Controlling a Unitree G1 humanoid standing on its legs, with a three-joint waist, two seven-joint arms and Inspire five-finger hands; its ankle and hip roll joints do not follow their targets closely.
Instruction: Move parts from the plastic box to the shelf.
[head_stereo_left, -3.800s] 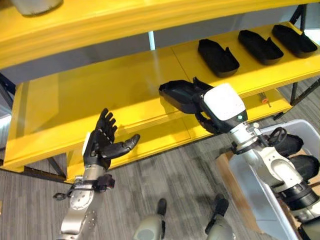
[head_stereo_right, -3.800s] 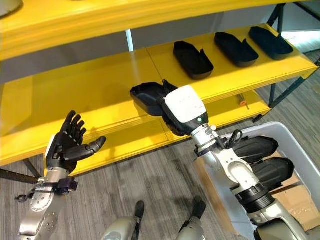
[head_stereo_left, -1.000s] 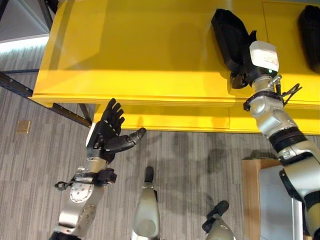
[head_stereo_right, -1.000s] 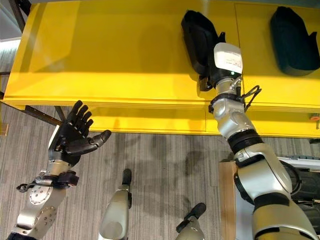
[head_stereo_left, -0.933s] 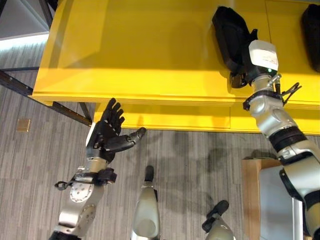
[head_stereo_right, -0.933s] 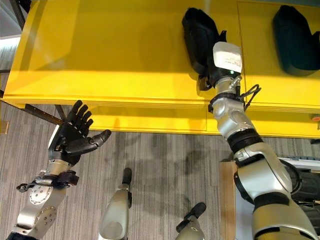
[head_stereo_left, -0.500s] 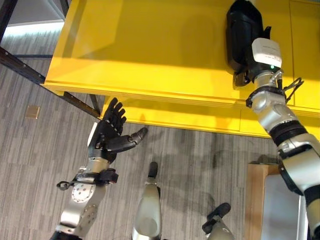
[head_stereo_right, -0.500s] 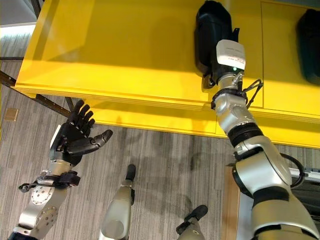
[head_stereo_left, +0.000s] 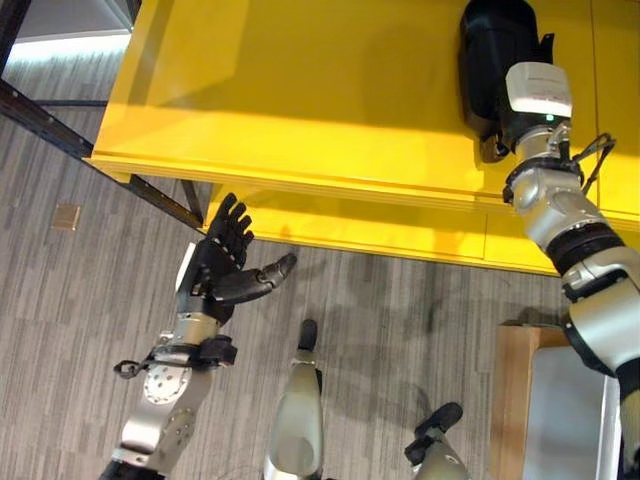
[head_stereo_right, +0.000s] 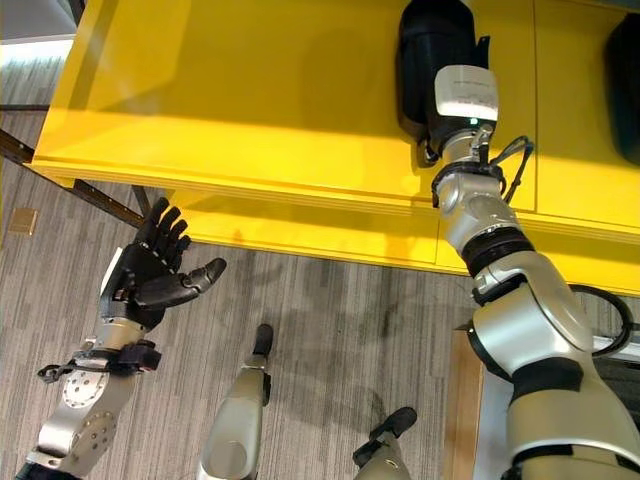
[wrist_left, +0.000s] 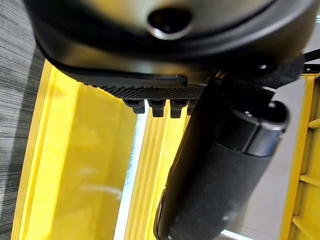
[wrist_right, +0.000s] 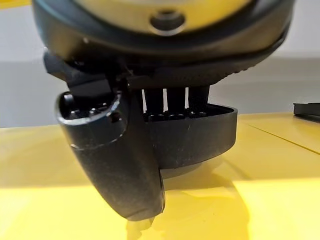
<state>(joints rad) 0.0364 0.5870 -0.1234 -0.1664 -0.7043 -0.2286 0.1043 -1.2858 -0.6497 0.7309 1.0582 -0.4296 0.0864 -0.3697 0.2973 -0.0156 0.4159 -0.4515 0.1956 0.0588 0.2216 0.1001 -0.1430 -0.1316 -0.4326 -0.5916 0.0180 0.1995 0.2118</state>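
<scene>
Left hand at about 8 o'clock in the head views, raised over the grey plank floor, just in front of the shelf's lower yellow ledge. Fingers straight and spread, thumb out to the side; holds nothing.

Yellow shelf spans the top of the head views from 10 to 2 o'clock. Dark metal frame bar runs diagonally at 10 o'clock.

Black moulded part at 1 o'clock, lying on the shelf surface. Right hand reaches in from 4 o'clock and meets the part's near end. Right wrist view: fingers go over the part's rim into its hollow, thumb down its outer wall, so the hand pinches the part, whose base sits on the shelf.

A second black part lies on the shelf at 2 o'clock, well apart from the first.
</scene>
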